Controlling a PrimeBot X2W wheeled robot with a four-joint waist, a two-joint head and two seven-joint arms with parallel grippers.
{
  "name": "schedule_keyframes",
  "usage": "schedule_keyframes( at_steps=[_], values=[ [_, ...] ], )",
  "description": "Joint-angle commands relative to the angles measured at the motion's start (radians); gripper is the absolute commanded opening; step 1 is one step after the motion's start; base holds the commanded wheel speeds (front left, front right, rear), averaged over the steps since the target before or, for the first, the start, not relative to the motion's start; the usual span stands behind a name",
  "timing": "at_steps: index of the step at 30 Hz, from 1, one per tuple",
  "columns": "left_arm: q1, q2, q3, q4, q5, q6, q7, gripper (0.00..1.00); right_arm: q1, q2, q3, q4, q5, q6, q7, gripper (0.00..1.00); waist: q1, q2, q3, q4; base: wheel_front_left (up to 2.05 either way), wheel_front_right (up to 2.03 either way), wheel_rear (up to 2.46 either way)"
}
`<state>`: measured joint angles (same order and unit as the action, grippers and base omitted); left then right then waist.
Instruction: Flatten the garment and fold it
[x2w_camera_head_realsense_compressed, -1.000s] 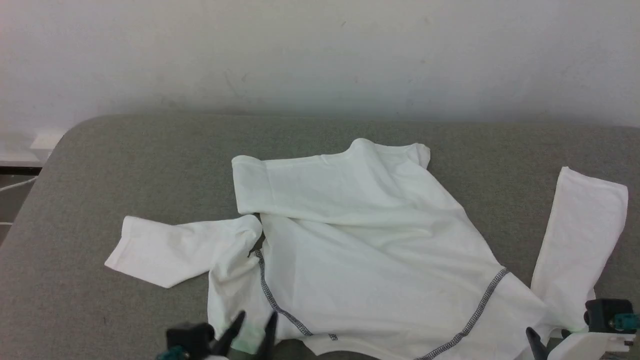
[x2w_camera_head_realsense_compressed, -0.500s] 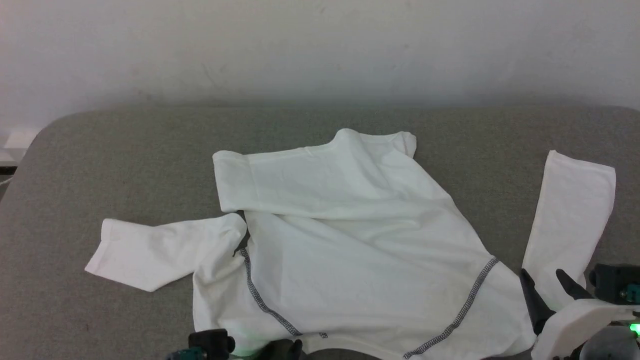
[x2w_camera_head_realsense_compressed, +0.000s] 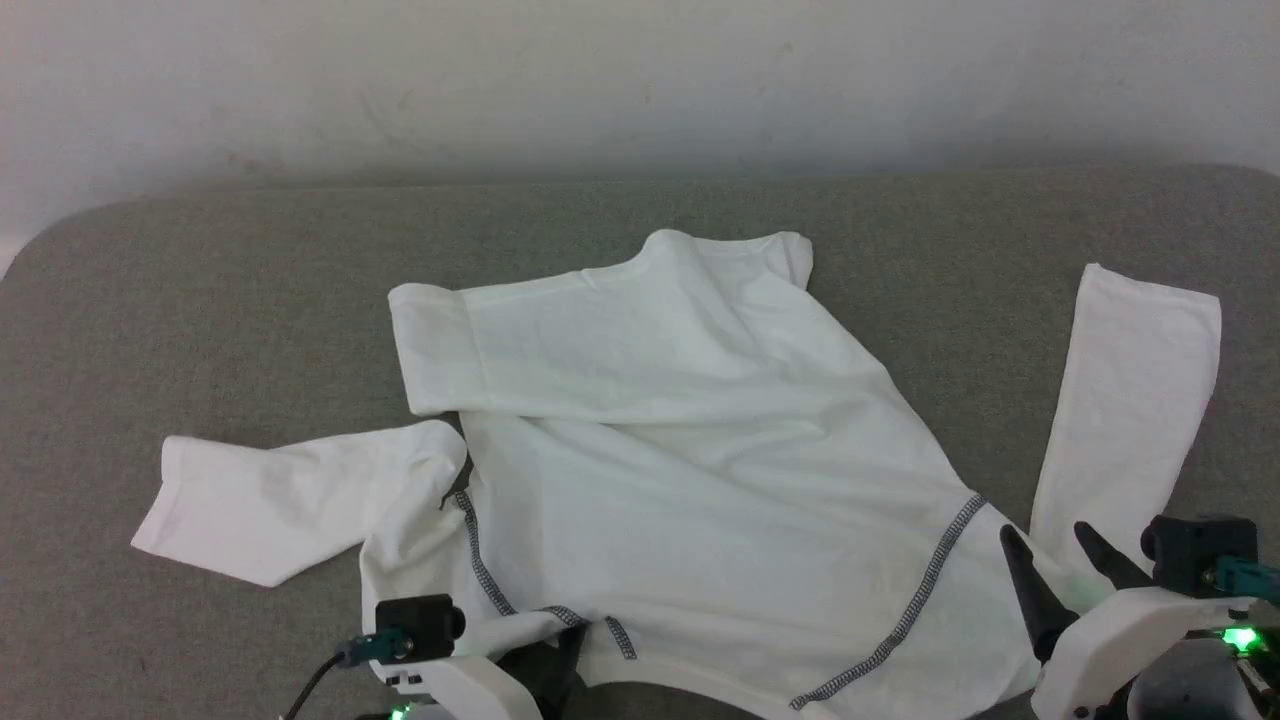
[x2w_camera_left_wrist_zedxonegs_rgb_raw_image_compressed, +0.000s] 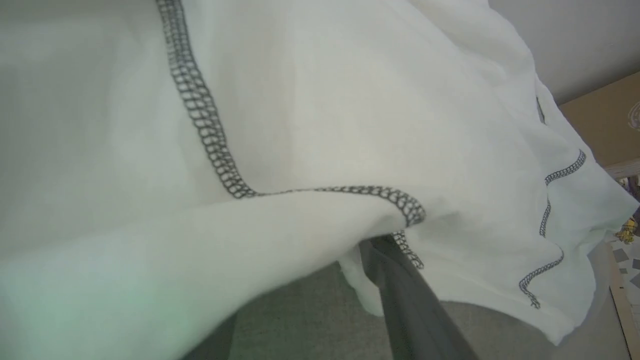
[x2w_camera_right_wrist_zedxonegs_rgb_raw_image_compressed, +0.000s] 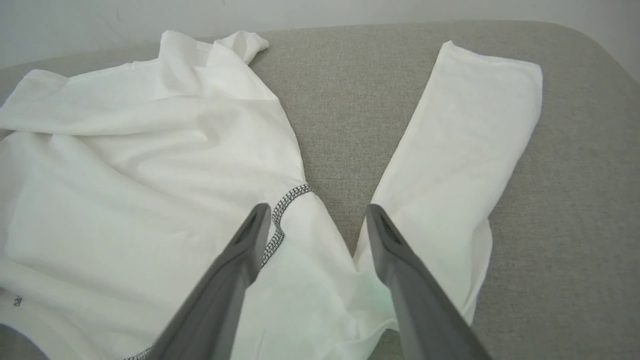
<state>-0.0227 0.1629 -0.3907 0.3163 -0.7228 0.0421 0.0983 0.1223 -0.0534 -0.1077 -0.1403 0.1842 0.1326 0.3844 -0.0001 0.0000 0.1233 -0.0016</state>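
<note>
The shirt (x2w_camera_head_realsense_compressed: 680, 450) lies spread on the grey woven table (x2w_camera_head_realsense_compressed: 200, 300), neck at 6 o'clock, hem doubled back at 12, sleeves toward 8 and 2: thin, smooth white cloth, softly creased, with dark zigzag seams. Both tools are open and grip nothing, the left tool (x2w_camera_head_realsense_compressed: 550, 660) at 6 under draped cloth, the right tool (x2w_camera_right_wrist_zedxonegs_rgb_raw_image_compressed: 317, 212) at 4 astride the armpit. To flatten well, I would pinch each shoulder seam shallowly and draw them apart low and evenly.
</note>
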Motion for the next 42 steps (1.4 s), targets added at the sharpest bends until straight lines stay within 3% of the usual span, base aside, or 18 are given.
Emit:
schedule_keyframes(
  at_steps=[1,5,13,23,29,42],
  values=[
    [0.017,0.009,-0.021,0.078,0.010,0.002,0.049,0.00,-0.011,0.003,0.007,-0.009,-0.001,-0.002,0.003,1.00,0.0001,0.0000,0.000,-0.002,0.00,0.00,0.00],
    [0.020,0.017,-0.042,0.098,0.021,-0.020,0.045,0.00,0.013,-0.003,0.055,-0.021,0.020,-0.002,0.035,1.00,0.0001,0.0000,-0.014,0.001,0.00,0.00,0.00],
    [0.040,0.030,-0.051,0.027,0.048,-0.016,-0.007,0.00,0.133,-0.043,0.189,-0.062,0.235,-0.002,0.216,1.00,0.0001,0.0000,-0.042,0.025,0.00,0.00,0.00],
    [0.045,0.032,-0.068,-0.078,0.059,0.003,0.003,0.00,0.218,0.001,0.097,-0.012,0.362,-0.002,0.395,1.00,0.0001,0.0000,-0.051,0.065,0.00,0.00,0.00],
    [0.045,0.033,-0.075,-0.094,0.063,0.007,0.001,0.00,0.191,0.003,0.066,0.081,0.471,-0.002,0.351,1.00,0.0001,0.0000,-0.046,0.075,0.00,0.00,0.00],
    [0.032,0.039,-0.089,-0.110,0.070,0.009,0.001,0.00,0.074,0.003,0.134,0.248,0.523,-0.002,0.210,1.00,0.0001,0.0000,-0.017,0.091,0.00,0.00,0.00]
  ],
)
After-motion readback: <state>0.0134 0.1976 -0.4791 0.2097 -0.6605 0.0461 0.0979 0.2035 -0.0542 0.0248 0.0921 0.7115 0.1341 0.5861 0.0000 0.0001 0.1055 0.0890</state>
